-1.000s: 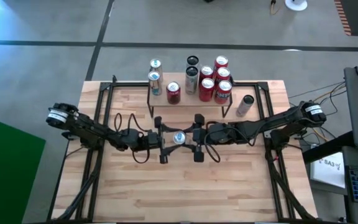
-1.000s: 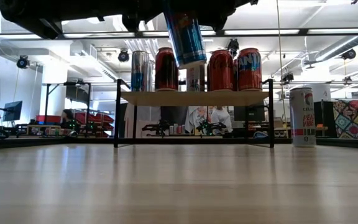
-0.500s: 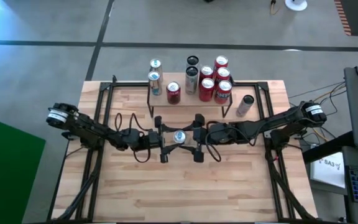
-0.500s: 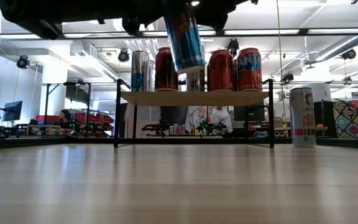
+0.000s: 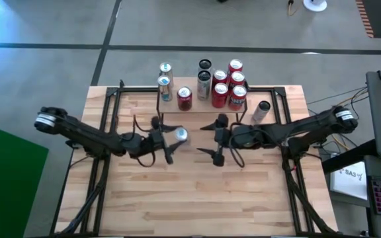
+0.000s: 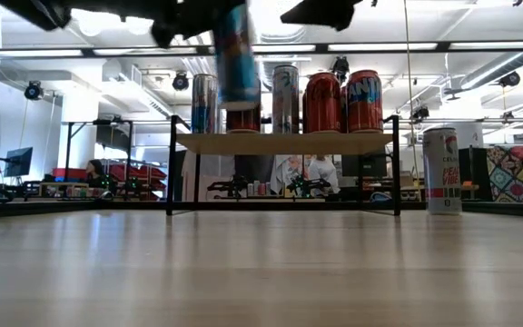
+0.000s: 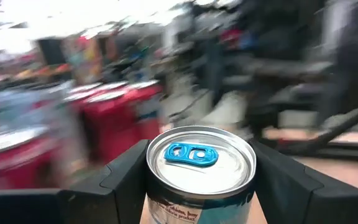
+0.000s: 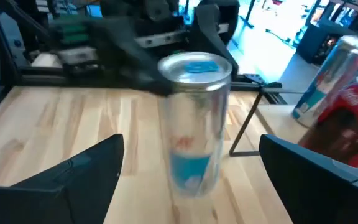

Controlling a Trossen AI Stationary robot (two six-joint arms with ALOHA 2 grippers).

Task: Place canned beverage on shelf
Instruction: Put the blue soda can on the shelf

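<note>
A silver and blue canned beverage point(image 5: 180, 135) with a blue tab point(image 7: 191, 153) hangs high over the middle of the table in my left gripper point(image 5: 176, 137), which is shut on it. In the low view the can point(image 6: 235, 56) is above and in front of the shelf point(image 6: 284, 143). The shelf point(image 5: 200, 114) stands at the table's far side with several cans on its plank top. My right gripper point(image 5: 217, 139) stands open just to the can's right, fingers apart and touching nothing. My left gripper pinches the can's upper side wall point(image 7: 161, 198), just below the rim, between its two fingers point(image 7: 126, 180). The fingers come level from the table's left. The can is lifted clear of the table, top up and about upright.
One silver can point(image 5: 262, 110) stands on the table right of the shelf, also seen in the low view point(image 6: 441, 170). Red cans point(image 6: 343, 102) fill the shelf's right half, silver ones point(image 6: 204, 103) and a red one its left. Black metal rails point(image 5: 104, 125) run along the table's sides.
My right gripper has opened, let go of the can and drawn back toward the table's right while rising. My left gripper has carried the can toward the table's left and far edge and a little up. The can, tilted before, now hangs nearer upright.
</note>
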